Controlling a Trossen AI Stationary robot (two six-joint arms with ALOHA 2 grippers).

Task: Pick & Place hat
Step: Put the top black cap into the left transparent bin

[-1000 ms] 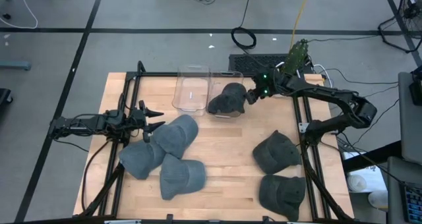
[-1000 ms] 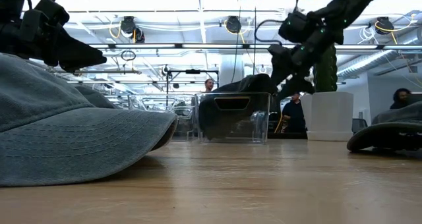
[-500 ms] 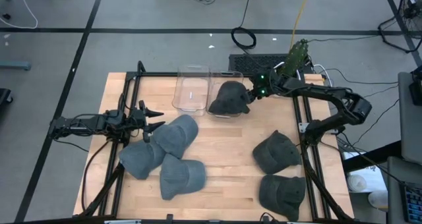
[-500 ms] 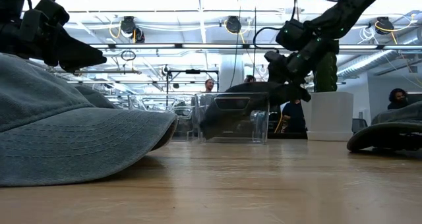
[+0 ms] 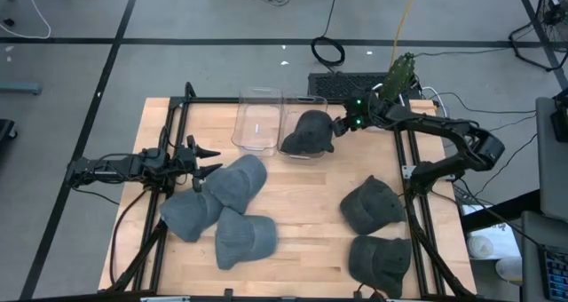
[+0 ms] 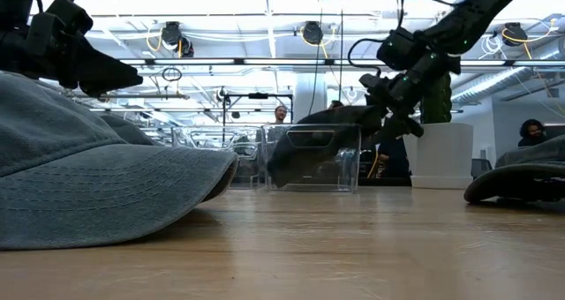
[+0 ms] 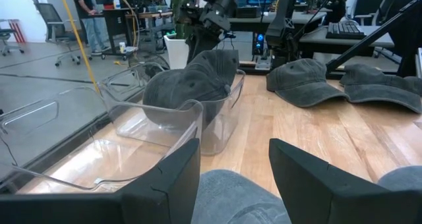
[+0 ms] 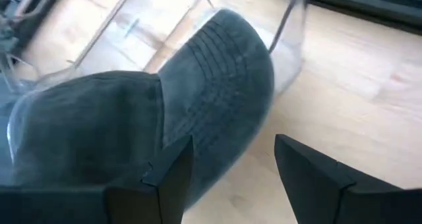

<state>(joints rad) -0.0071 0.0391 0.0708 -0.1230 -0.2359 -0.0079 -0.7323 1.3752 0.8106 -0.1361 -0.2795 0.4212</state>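
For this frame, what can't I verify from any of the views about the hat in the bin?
- Hat in the bin: whether it rests on the floor; low view, the clear wall and crown hide it.
- Right end effector: contact with the brim; right wrist view, open fingers show, the gap is blurred.
- Second bin: contents too faint from above.
- Left end effector: the hat below is cut off.

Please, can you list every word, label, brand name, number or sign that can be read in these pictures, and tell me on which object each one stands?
None: no text can be read in any view.
The hats on the table show no logo or lettering.
The clear bin has only a small pale mark, too small to read.
The hat in the bin shows stitching only, no print.
The equipment in the room behind, in the low view and the left wrist view, is too far off to read.
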